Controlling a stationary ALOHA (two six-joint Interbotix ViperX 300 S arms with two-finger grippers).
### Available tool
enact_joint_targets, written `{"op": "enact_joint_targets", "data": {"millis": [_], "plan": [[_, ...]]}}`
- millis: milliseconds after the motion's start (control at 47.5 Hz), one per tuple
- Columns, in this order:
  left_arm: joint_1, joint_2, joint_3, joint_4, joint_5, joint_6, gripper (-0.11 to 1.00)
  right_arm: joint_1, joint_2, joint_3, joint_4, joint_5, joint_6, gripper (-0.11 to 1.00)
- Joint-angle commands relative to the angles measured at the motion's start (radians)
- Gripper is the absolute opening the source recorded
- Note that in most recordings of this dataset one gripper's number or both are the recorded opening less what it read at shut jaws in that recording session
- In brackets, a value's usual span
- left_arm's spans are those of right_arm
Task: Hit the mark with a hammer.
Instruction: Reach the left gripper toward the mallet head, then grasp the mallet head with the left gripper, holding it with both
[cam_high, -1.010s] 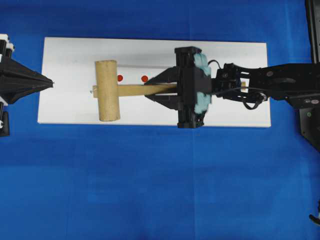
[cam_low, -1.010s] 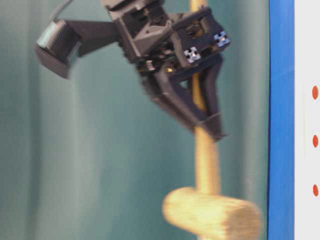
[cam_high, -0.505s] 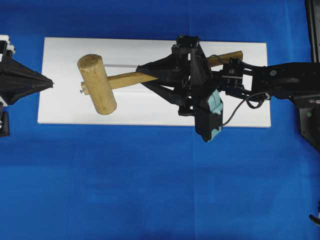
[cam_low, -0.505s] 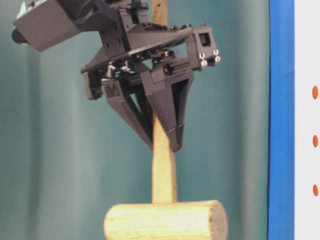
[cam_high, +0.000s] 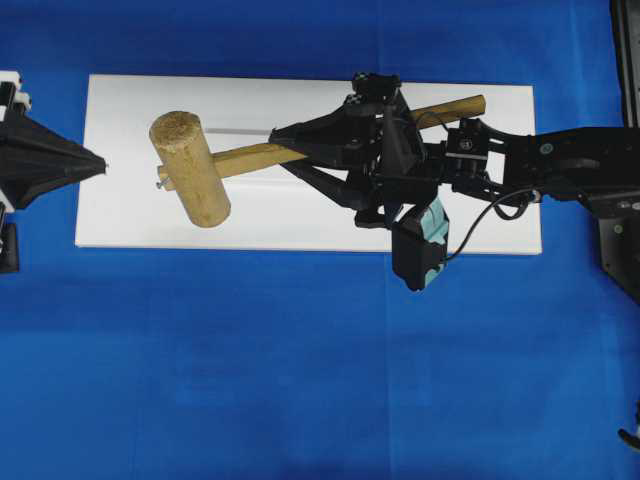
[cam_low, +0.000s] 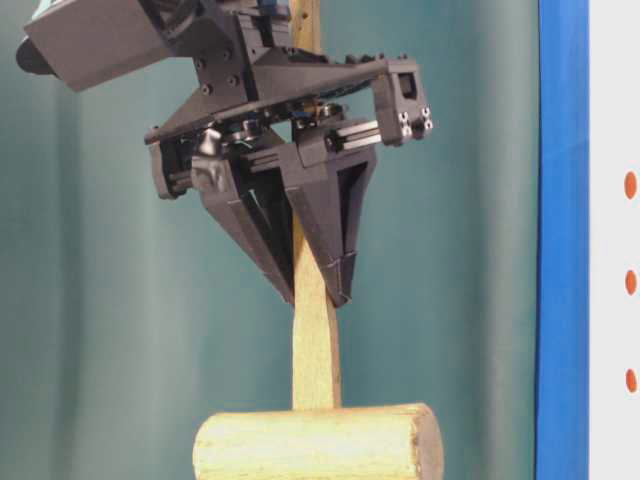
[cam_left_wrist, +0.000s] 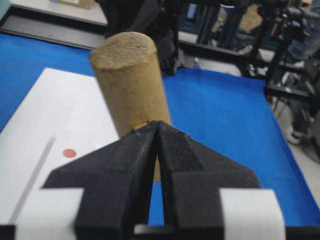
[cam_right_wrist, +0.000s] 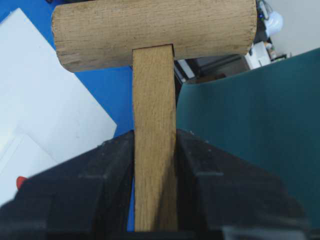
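Seemingly one hammer, three red marks.

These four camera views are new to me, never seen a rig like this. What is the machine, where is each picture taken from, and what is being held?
It is a robot with two arms, each ending in a gripper. One view looks straight down, one sits at table level, and one camera rides on each wrist. A white board with red dots lies on a blue cloth. The right gripper is shut on the handle of a wooden hammer, whose head hangs above the board. The left gripper, at the board's left end, is shut and holds nothing.
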Motion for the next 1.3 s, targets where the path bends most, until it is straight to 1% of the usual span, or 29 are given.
{"op": "enact_joint_targets", "data": {"millis": [0, 42, 105, 274, 316, 379, 610, 715, 842, 968, 1073, 1284], "plan": [[0.025, 0.008, -0.012, -0.002, -0.005, -0.018, 0.02, 0.003, -0.032, -0.012, 0.0, -0.015, 0.003, 0.1], [0.035, 0.011, -0.012, -0.002, -0.005, -0.032, 0.09, 0.003, -0.032, -0.012, 0.0, -0.015, 0.003, 0.1], [0.044, 0.011, -0.012, -0.002, -0.006, -0.051, 0.25, 0.003, -0.034, -0.012, 0.0, -0.015, 0.002, 0.1], [0.049, 0.015, -0.012, -0.002, -0.011, -0.094, 0.76, 0.003, -0.032, -0.014, 0.0, -0.015, 0.0, 0.1], [0.048, 0.021, -0.014, -0.002, -0.014, -0.101, 0.85, 0.003, -0.032, -0.014, 0.0, -0.015, 0.0, 0.1], [0.048, 0.029, -0.017, -0.003, -0.018, -0.112, 0.93, 0.003, -0.032, -0.015, 0.0, -0.015, 0.0, 0.1], [0.049, 0.121, -0.035, -0.003, -0.144, -0.13, 0.94, 0.003, -0.032, -0.018, 0.0, -0.02, 0.0, 0.1], [0.049, 0.199, -0.057, -0.002, -0.215, -0.13, 0.94, 0.003, -0.032, -0.017, 0.0, -0.017, 0.0, 0.1], [0.048, 0.298, -0.097, -0.002, -0.272, -0.13, 0.94, 0.002, -0.032, -0.015, 0.002, -0.014, 0.0, 0.1], [0.048, 0.39, -0.143, -0.002, -0.305, -0.13, 0.94, 0.003, -0.032, -0.018, 0.017, -0.014, 0.0, 0.1], [0.048, 0.453, -0.183, -0.002, -0.311, -0.13, 0.94, 0.002, -0.032, -0.017, 0.017, -0.012, 0.0, 0.1], [0.048, 0.499, -0.218, -0.002, -0.314, -0.13, 0.94, 0.0, -0.032, -0.017, 0.017, -0.009, 0.0, 0.1]]}}
